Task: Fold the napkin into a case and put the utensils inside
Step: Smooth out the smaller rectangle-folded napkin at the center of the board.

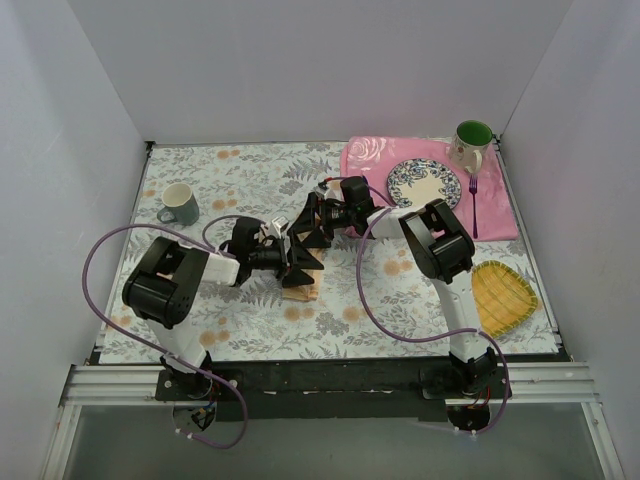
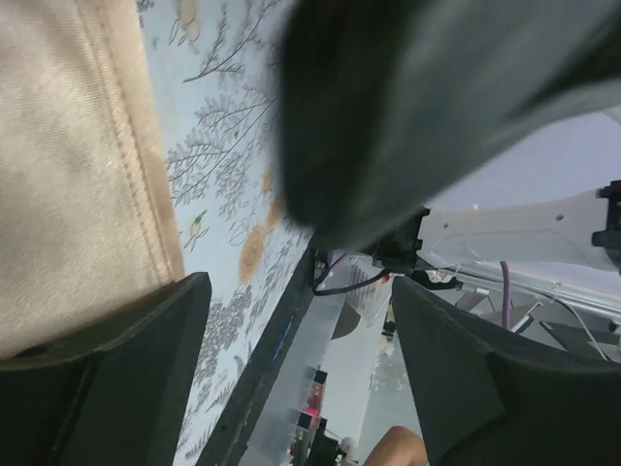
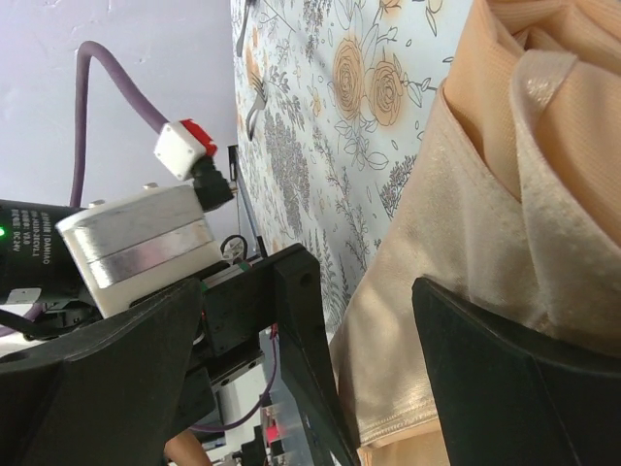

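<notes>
The napkin (image 1: 300, 288) is seen bunched on the table (image 1: 250, 320), directly under both sets of fingers. The left fingers (image 2: 107, 379) are spread wide beside its hemmed edge. The right fingers (image 3: 524, 388) are spread wide about its folds. Two mugs are counted: a grey mug (image 1: 180, 203) well left of the left fingers, and a green-lined mug (image 1: 472, 143) far right of the right fingers. Near the latter, one plate (image 1: 423, 184) and one purple fork (image 1: 473, 210) are laid on one pink placemat (image 1: 370, 160).

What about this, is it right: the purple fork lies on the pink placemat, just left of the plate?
Not quite. The fork does lie on the pink placemat, but it is just right of the plate, not left of it. The top external view shows this.
</notes>
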